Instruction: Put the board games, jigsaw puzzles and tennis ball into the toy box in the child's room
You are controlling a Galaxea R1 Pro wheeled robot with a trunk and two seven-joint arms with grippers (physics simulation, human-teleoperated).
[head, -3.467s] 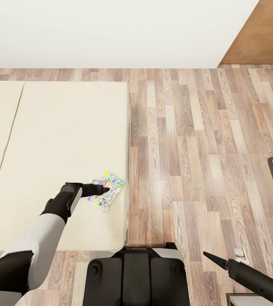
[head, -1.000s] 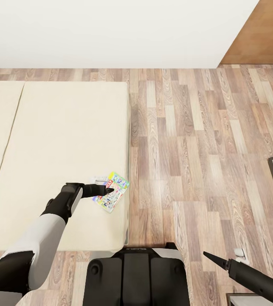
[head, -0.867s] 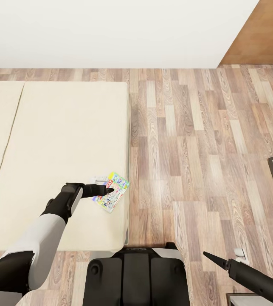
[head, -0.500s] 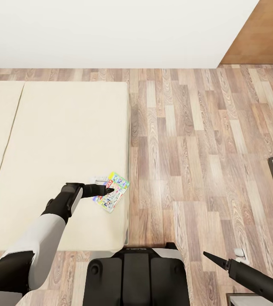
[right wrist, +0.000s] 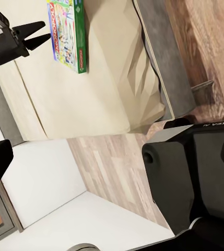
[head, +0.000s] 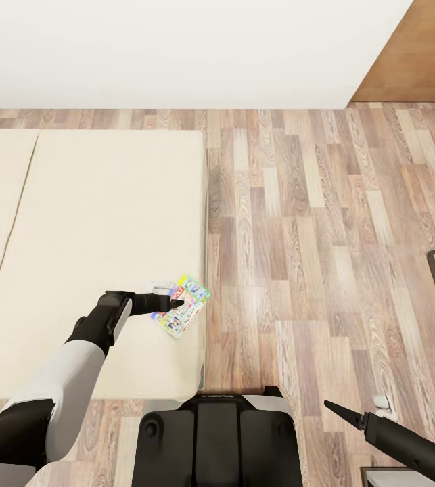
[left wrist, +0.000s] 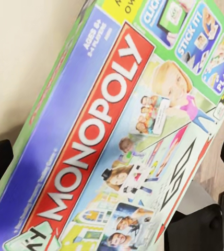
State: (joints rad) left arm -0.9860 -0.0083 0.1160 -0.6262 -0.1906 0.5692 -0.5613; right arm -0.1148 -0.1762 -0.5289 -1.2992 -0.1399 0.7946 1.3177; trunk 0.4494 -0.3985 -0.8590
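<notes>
Nudging Monopoly box (head: 185, 306) under my left tool (head: 171, 302), closure unclear, near bed (head: 95, 223) edge: overshoot drops it floorward.

Layout relative to the bed (head: 102, 223): the Monopoly box (head: 182, 306) lies on it, near its right edge and toward its near end. The left gripper (head: 170, 302) is over the box's left part. Bare floor (head: 312, 237) spreads right of the bed; the right gripper (head: 332, 408) hangs over that floor.
</notes>
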